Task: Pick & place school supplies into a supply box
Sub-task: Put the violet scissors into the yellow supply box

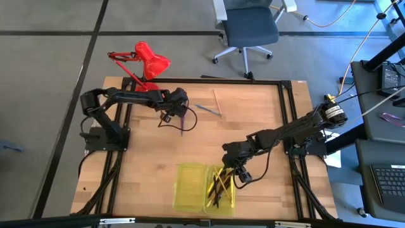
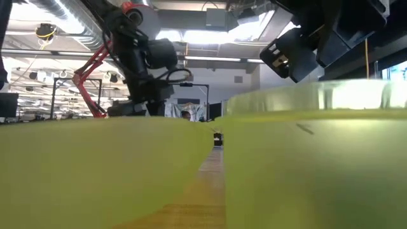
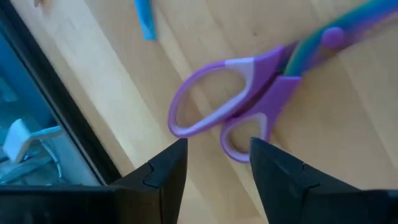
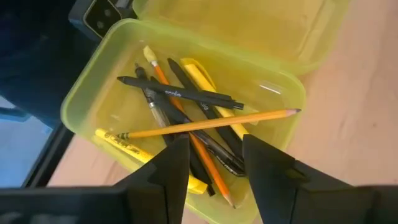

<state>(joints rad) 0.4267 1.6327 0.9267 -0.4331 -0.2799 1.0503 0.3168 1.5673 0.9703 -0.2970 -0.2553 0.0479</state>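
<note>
Small purple-handled scissors point(image 3: 249, 106) lie flat on the wooden table at the far left point(image 1: 184, 125). My left gripper point(image 3: 219, 149) stands open just above their handle loops; I cannot tell whether it touches them. The yellow-green supply box point(image 1: 188, 187) lies open at the near edge. Its right half point(image 4: 93, 81) holds several pens and pencils point(image 4: 186, 124): black, yellow and orange. My right gripper point(image 4: 216, 149) hovers open above that half point(image 1: 239, 171) with nothing between its fingers.
A blue pen point(image 1: 207, 109) and a thin tan stick point(image 1: 216, 101) lie on the table to the right of the scissors. A red desk lamp point(image 1: 149, 60) stands at the far left corner. The box's left half has nothing in it. Bare wood lies between the two arms.
</note>
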